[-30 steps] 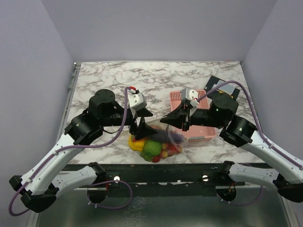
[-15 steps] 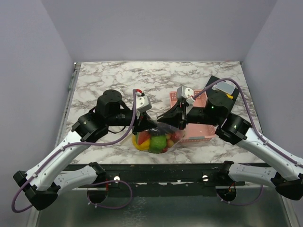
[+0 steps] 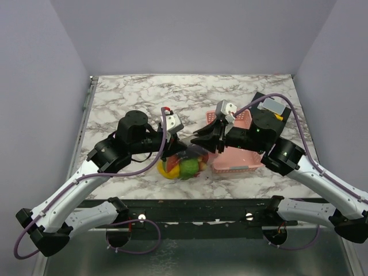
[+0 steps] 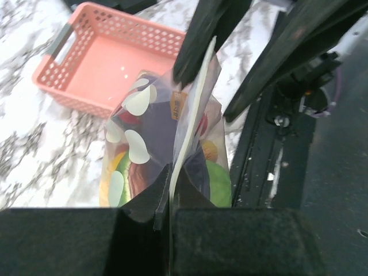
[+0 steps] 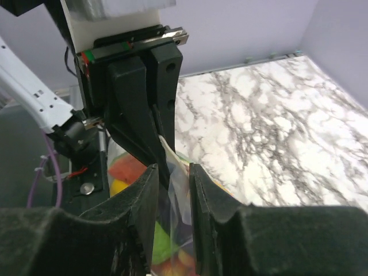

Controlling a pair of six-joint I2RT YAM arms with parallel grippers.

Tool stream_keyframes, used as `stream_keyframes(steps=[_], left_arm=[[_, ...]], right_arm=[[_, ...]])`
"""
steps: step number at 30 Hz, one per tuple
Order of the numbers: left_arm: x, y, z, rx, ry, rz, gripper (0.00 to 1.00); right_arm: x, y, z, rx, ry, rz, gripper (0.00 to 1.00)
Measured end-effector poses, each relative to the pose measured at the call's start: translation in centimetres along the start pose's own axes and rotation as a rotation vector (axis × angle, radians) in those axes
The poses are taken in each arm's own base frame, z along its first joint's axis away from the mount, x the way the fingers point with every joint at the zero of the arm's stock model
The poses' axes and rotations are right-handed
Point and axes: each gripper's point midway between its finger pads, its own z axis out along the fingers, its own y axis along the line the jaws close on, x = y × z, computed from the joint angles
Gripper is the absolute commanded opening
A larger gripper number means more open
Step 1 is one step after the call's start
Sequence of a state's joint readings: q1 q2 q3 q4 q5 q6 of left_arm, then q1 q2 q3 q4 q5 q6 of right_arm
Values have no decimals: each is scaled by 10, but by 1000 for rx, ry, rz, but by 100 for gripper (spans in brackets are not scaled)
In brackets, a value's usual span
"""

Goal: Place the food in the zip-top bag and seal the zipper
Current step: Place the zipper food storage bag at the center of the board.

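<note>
Bag (image 4: pixel 144 115) of toy food (image 4: pixel 217 183) is held over the desk's (image 3: pixel 138 98) near edge, beside the pink basket (image 3: pixel 237 162). Left gripper (image 4: pixel 171 175) pinches the zipper (image 4: pixel 195 109) tight. Right gripper (image 5: pixel 172 172) straddles it, fingers slightly apart. I'd clamp the right one and slide squarely along the strip.

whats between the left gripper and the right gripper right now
Only the zip-top bag: its zipper edge runs from the left gripper, pinching it, to the right gripper. The left wrist view shows it best.
</note>
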State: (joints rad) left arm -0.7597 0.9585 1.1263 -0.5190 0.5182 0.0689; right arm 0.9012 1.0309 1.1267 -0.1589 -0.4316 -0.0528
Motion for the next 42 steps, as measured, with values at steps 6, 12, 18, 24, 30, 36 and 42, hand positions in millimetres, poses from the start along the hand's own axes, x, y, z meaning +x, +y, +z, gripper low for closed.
stream_keyframes(steps=[6, 12, 18, 24, 30, 36, 42], left_arm=[[16, 28, -2, -154, 62, 1, 0], [30, 68, -6, -358, 140, 27, 0], [30, 117, -17, -609, 217, 77, 0], [27, 164, -38, -880, 300, 172, 0], [40, 199, -34, -1026, 400, 260, 0], [74, 214, 0, -1007, 470, 236, 0], [100, 213, 43, -937, 397, 86, 0]], right_arm=[[-19, -18, -19, 142, -52, -42, 47], [-33, -33, -42, 276, -98, -62, 49], [-17, -46, -52, 370, -65, -49, 49], [-8, -56, -60, 439, -48, -42, 50], [-2, -57, -66, 461, -42, -40, 51], [-3, -54, -79, 475, -51, -30, 53], [1, -54, -93, 516, -49, -8, 56]])
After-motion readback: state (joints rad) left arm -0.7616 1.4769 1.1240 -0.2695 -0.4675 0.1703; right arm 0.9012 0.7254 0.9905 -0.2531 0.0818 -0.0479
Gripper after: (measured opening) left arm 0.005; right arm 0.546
